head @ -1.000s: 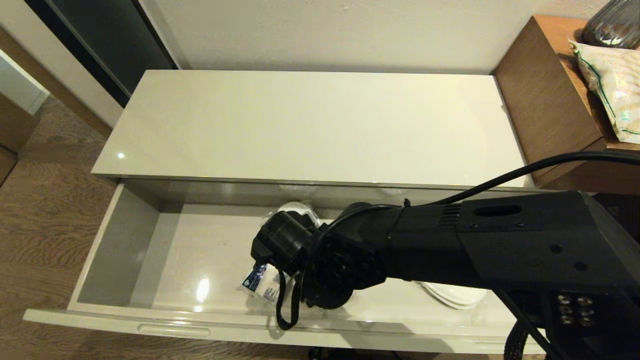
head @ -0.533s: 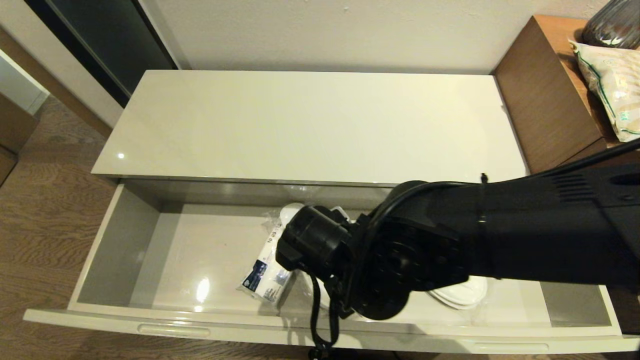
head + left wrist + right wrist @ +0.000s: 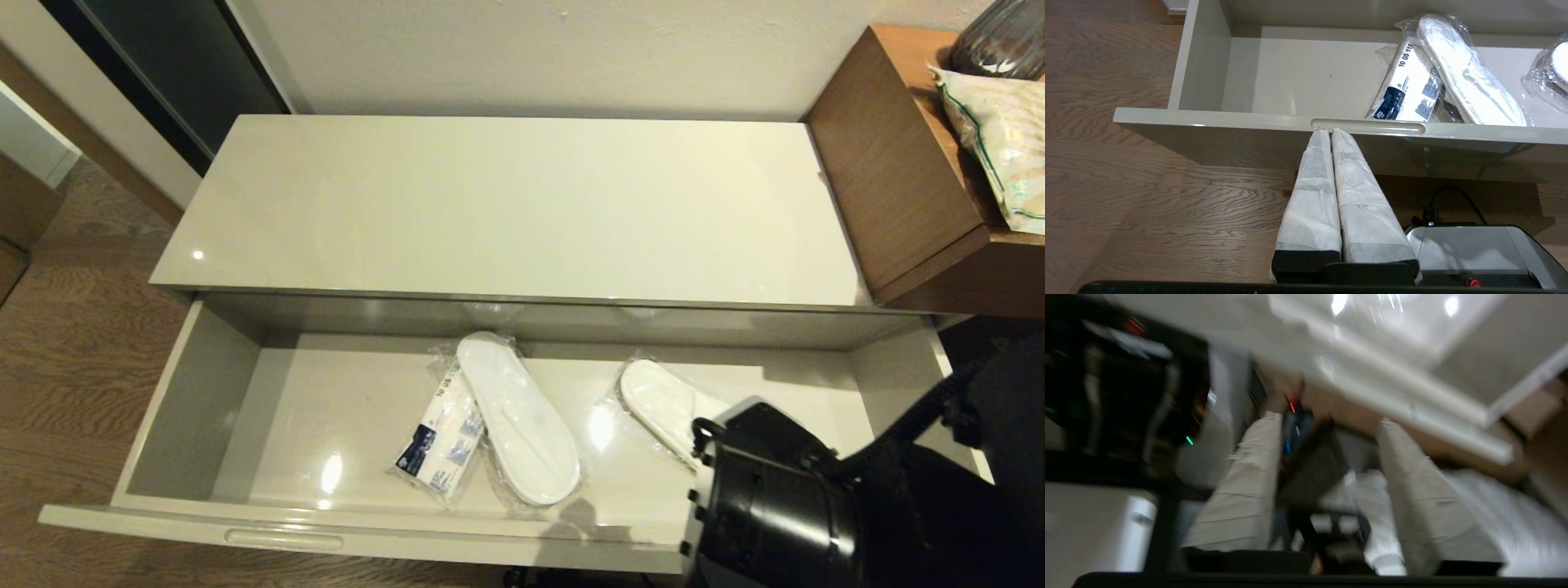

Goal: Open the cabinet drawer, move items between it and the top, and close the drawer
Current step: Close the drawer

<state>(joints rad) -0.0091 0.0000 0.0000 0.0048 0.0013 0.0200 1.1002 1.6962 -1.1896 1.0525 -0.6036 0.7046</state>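
The cabinet drawer (image 3: 196,400) stands pulled out under the bare cream top (image 3: 506,204). Two wrapped pairs of white slippers lie inside: one (image 3: 518,429) mid-drawer, the other (image 3: 665,404) to its right, partly behind my right arm (image 3: 775,506). In the left wrist view the slippers (image 3: 1466,77) lie beyond the drawer front (image 3: 1229,122). My left gripper (image 3: 1329,131) is shut and empty, its tips at the left handle slot (image 3: 1367,126). My right gripper (image 3: 1331,418) is open and empty, low in front of the drawer's right end.
A blue-and-white printed packet (image 3: 441,445) leans against the middle slipper. A taller brown wooden desk (image 3: 890,163) with a bag (image 3: 1000,139) adjoins the cabinet's right end. Wooden floor (image 3: 73,359) lies to the left. My base (image 3: 1474,253) sits below the drawer front.
My right arm has swung back from over the drawer's middle to the lower right, uncovering both pairs of slippers and the packet. The slippers stay in the drawer.
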